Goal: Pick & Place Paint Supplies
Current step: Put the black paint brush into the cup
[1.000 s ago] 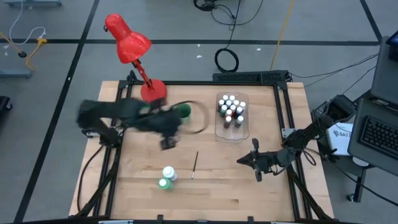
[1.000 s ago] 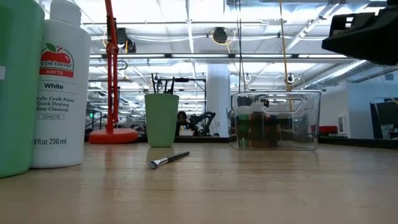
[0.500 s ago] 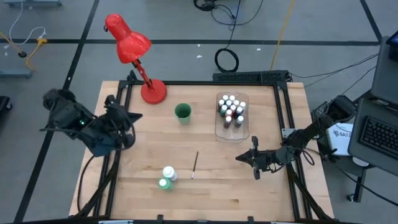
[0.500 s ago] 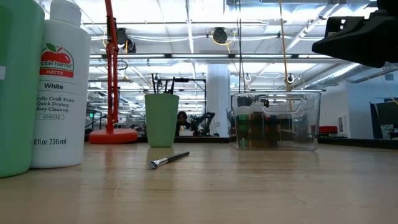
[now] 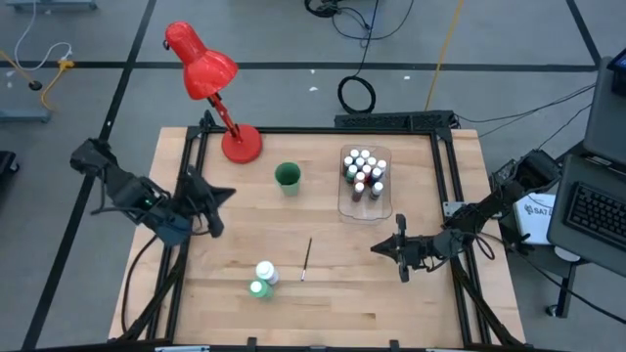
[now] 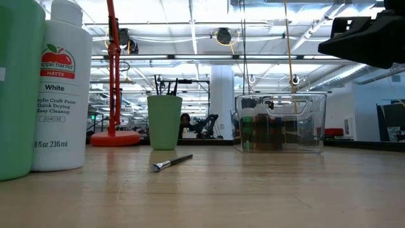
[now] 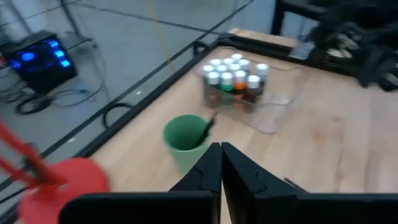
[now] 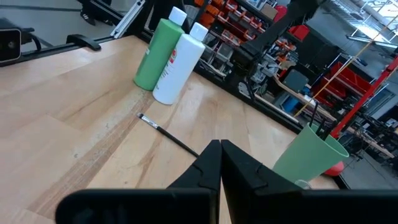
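Note:
Two big bottles, white [image 5: 265, 271] and green [image 5: 257, 288], stand upright on their bases near the table's front edge. A thin dark brush [image 5: 306, 259] lies flat on the wood to their right. Several small white-capped bottles [image 5: 362, 171] stand in a clear tray [image 5: 377, 205] at the far right. Dark brush handles [image 6: 171, 87] stick out of the green cup [image 5: 288, 176]. My left gripper [image 5: 223, 196] hangs shut at the table's left edge, pointing at the cup [image 7: 186, 137]. My right gripper [image 5: 377, 249] hovers shut right of the brush [image 8: 168, 134], holding nothing.
A red desk lamp [image 5: 210, 78] stands with its base [image 5: 242, 145] at the far left corner, behind the cup. A black frame [image 5: 445, 176] runs round the table. Bare wood lies between the cup, the big bottles and my right gripper.
My left gripper has drawn back from beside the green cup toward the table's left edge, turning as it went. The brush, the bottles and the cup stand as before.

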